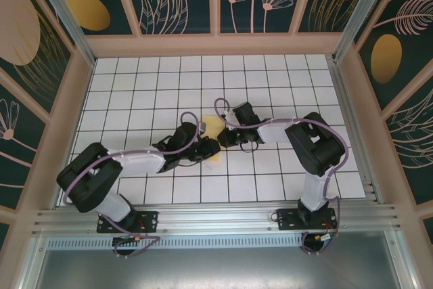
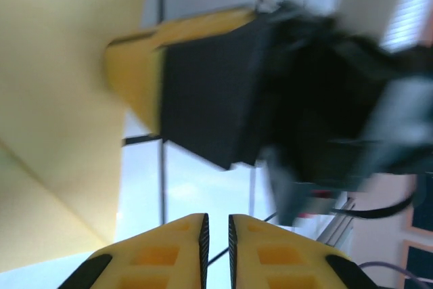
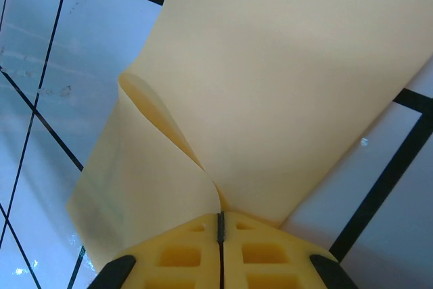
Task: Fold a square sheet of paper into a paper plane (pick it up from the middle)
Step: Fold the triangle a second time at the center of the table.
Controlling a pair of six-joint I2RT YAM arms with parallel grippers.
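White grid tabletop [image 1: 135, 99], yellow paper sheet [image 3: 270, 65] clamped in right pincer [image 3: 220, 223]

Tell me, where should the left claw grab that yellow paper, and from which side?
Probably the lifted free edge of the yellow paper, away from where the right gripper pinches it. The sheet curls up off the table there, so the left gripper could slide in sideways, closing on both faces.

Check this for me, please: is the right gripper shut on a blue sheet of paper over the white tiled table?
Only the colour is wrong: the right wrist view shows the right gripper shut on a yellow sheet of paper over the white tiled table.
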